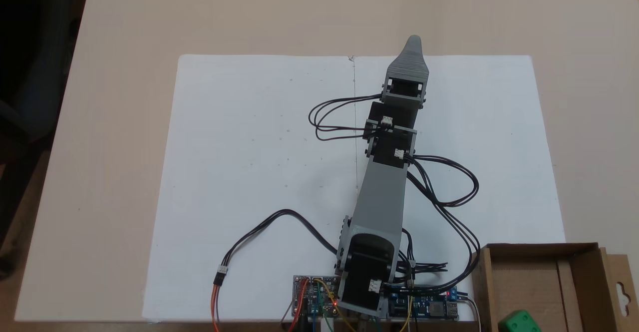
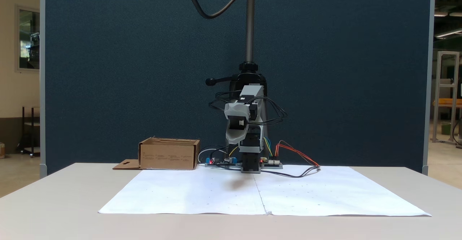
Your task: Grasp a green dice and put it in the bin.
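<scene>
Gripper [image 1: 414, 42] at the end of the grey arm [image 1: 382, 192], extended from the near edge of the table [image 1: 125, 17] over the white paper sheet [image 1: 249, 172] toward its far edge in the top-down fixed view. Only one tapered jaw is seen from above, and in the front-facing fixed view the gripper [image 2: 235, 139] hangs above the paper with its two grey jaws one above the other, partly open; nothing is visibly held. Green dice [image 1: 519, 322] lies inside the bin [image 1: 584, 257], against the bottom edge of the top-down picture. Bin stands at the table's near right corner in that view, just off the paper's corner, its flap with the keyhole cutout spread to the right. In the front-facing view the bin [image 2: 169, 154] sits to the left of the arm's base, at the table's back edge. Circuit boards [image 1: 312, 294] and black cables [image 1: 449, 187] lie beside the base.
</scene>
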`<state>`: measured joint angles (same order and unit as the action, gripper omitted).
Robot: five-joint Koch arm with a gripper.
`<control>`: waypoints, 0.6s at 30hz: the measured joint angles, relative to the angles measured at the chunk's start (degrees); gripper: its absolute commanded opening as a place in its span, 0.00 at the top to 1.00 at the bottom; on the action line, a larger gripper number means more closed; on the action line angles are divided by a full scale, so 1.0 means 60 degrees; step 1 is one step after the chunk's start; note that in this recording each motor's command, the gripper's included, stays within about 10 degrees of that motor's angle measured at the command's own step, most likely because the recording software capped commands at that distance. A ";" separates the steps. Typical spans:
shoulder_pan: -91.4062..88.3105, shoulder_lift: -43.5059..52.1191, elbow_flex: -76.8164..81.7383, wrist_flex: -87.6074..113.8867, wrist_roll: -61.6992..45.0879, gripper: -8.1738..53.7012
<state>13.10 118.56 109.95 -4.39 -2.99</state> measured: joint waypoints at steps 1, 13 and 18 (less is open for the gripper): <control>-0.0015 0.0015 0.0073 -0.0234 0.0000 0.14; -0.0674 0.0923 0.2432 -0.2944 0.0000 0.16; -0.0791 0.1304 0.3501 -0.4131 0.0000 0.16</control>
<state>8.35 126.39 130.96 -29.18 -2.99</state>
